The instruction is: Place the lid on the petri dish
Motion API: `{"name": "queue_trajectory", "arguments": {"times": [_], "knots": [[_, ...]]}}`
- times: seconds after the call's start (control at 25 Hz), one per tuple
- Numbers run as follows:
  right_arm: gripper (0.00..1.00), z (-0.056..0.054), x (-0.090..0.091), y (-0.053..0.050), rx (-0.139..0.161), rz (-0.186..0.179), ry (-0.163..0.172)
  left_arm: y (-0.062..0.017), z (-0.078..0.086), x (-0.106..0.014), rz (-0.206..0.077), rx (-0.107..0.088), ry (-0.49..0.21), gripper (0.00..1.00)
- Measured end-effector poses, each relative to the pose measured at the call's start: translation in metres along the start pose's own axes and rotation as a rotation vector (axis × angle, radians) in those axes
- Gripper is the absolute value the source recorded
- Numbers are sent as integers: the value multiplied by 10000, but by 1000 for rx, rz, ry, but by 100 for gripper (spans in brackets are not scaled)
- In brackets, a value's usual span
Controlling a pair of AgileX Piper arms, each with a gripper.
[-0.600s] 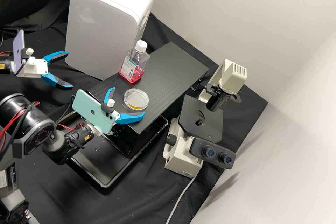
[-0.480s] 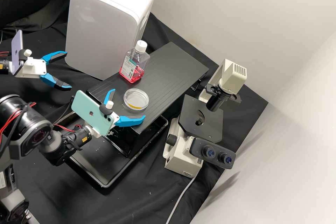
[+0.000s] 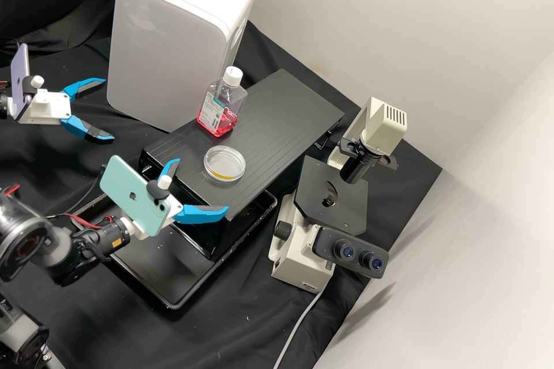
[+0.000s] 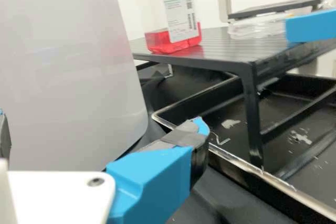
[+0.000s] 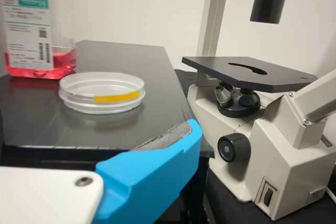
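High view puts the petri dish [image 3: 224,164] at the frame's centre, on the black stand [image 3: 288,109], and its clear lid [image 5: 102,83] appears to sit on it already. The right gripper [image 3: 202,184] hangs just lower left of the dish, jaws spread and empty, opening toward it. The left gripper [image 3: 108,108], likewise spread and empty, is well apart at the left edge, so the right arm is nearer.

In front of me a white-capped flask [image 3: 221,106] of red liquid stands on a black raised platform [image 3: 283,112] over a black tray [image 3: 156,268], between a white boxy appliance [image 3: 173,34] and a microscope [image 3: 332,213].
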Motion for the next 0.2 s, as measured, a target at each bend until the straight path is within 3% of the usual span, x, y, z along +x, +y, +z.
{"name": "queue_trajectory", "arguments": {"times": [0.2], "knots": [[100, -4, -113, 29, 12, 4, 13, 0, -7, 0, 1, -3, 8, 100]]}}
